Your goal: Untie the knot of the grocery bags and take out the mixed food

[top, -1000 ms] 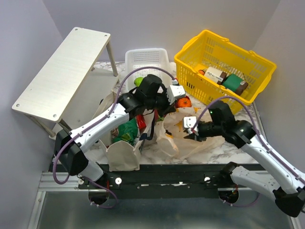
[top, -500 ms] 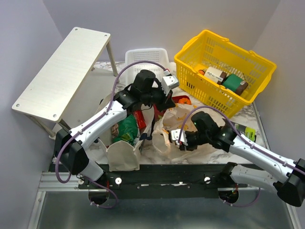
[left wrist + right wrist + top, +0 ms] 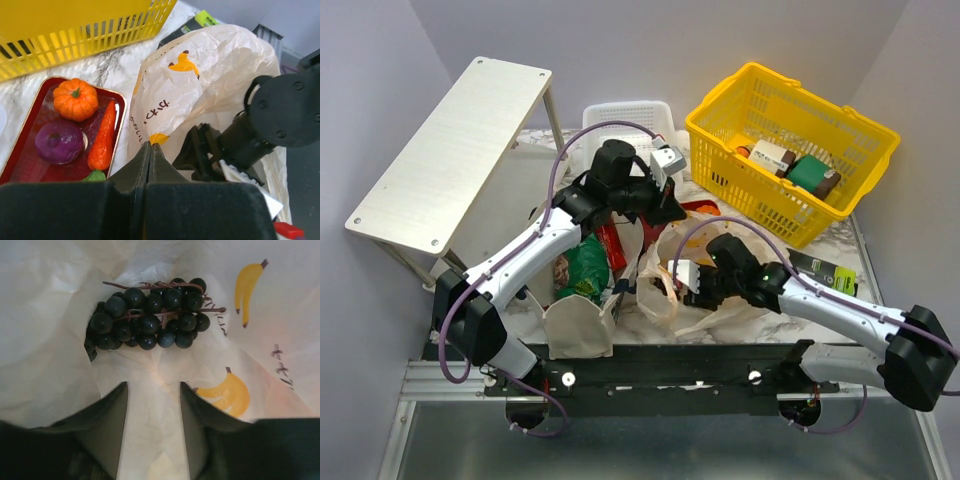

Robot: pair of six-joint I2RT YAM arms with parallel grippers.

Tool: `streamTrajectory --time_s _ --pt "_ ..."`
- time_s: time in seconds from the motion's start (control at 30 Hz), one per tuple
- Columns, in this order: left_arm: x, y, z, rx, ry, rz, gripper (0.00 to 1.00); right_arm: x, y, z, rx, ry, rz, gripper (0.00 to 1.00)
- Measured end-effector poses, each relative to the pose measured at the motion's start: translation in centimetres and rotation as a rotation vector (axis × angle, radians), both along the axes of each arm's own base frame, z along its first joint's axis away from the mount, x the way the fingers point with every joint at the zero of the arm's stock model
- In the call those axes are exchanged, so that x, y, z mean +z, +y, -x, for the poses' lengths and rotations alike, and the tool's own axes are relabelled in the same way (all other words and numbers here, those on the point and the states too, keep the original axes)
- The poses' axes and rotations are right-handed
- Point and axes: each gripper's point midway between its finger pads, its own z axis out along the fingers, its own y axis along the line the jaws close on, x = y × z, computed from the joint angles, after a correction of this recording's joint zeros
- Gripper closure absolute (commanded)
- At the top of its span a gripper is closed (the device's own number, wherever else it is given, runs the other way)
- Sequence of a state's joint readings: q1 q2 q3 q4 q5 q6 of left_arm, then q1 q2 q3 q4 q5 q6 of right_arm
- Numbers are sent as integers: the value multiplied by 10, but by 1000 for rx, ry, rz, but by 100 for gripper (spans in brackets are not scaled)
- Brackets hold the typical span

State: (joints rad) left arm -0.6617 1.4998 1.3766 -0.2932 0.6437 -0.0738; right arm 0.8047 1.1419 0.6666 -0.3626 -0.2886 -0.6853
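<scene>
Near the counter's (image 3: 845,235) front edge, the right pincer (image 3: 152,390), fingers apart and holding nothing, reaches into the thin plastic bag (image 3: 50,315), whose mouth gapes with no knot in sight. The dark grapes (image 3: 150,315) lie just ahead on the film. The bunch looks light, soft and easily bruised, so a gentle squeeze across its middle or on the brown stem seems best, clear of the slippery film. Beyond, the left pincer (image 3: 150,150) is pressed together at the bag's rim. Whether it nips the film is unclear. Farther back, a small pumpkin (image 3: 75,99), onion (image 3: 59,142) and carrot (image 3: 102,135) rest on a red tray (image 3: 121,120).
</scene>
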Motion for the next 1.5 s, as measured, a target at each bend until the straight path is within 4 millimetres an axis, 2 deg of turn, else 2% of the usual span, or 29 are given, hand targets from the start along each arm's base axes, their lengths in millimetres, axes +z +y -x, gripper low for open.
streamTrajectory --time_s 0.13,0.27,0.33,0.43,0.57,0.77,0.87,0.9,0.97,1.0,1.03,1.07,1.13,1.2,1.3,1.5 --pt "9 -4 5 -32 24 48 100 7 20 4 44 72 -51 13" --pt "15 -9 8 -57 46 84 100 26 46 4 89 121 -139 9" --pt "16 -12 8 -65 60 98 100 27 54 2 94 132 -155 9" --pt "15 -15 9 -75 81 115 100 13 59 -2 84 160 -138 10" --pt "14 -18 11 -85 107 132 100 -12 58 -5 65 199 -84 18" --pt "20 -20 11 -93 111 156 100 -23 59 -16 41 146 -42 32" --pt "21 -19 9 -90 110 161 100 -29 55 -20 42 105 -18 49" --pt "21 -19 9 -90 109 162 100 -32 52 -19 46 96 -6 61" --pt "19 -19 10 -91 111 160 100 -39 45 -16 56 81 16 74" --pt "18 -18 11 -91 114 158 100 -41 39 -13 60 71 28 92" --pt "16 -18 12 -91 116 156 100 -43 33 -10 65 62 38 100" --pt "15 -17 12 -92 117 153 100 -42 28 -7 73 45 44 100" --pt "11 -16 13 -94 116 147 100 -36 17 -3 82 6 47 100" --pt "9 -15 15 -95 115 140 100 -18 9 0 88 -45 33 100" --pt "4 -11 17 -93 105 125 100 21 1 1 84 -144 -23 100" --pt "-16 -3 18 -83 105 75 100 96 -8 3 59 -224 -93 100"
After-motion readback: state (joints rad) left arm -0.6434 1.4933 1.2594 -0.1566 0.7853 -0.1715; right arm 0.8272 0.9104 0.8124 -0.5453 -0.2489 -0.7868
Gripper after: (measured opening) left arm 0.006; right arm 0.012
